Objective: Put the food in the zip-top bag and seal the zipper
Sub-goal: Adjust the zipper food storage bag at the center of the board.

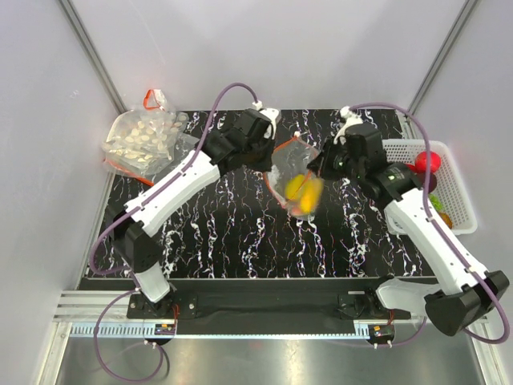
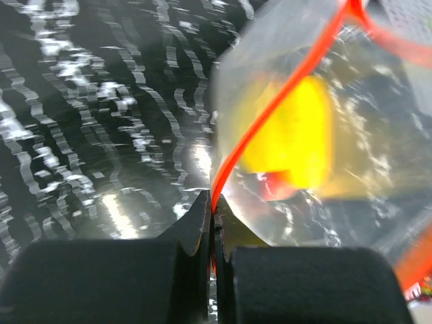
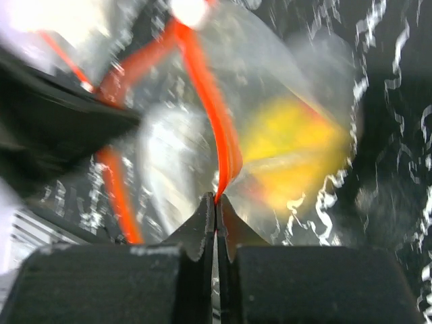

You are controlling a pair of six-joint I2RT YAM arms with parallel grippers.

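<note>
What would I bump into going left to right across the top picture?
First the big bag of white pieces, left hand, zip-top bag, right hand, white basket.

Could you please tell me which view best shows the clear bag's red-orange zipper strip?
The left wrist view: the thin red-orange zipper strip runs sharp from the left gripper, shut on it, across the frame. The right wrist view shows the strip blurred; the top view shows only a thin red line.
</note>
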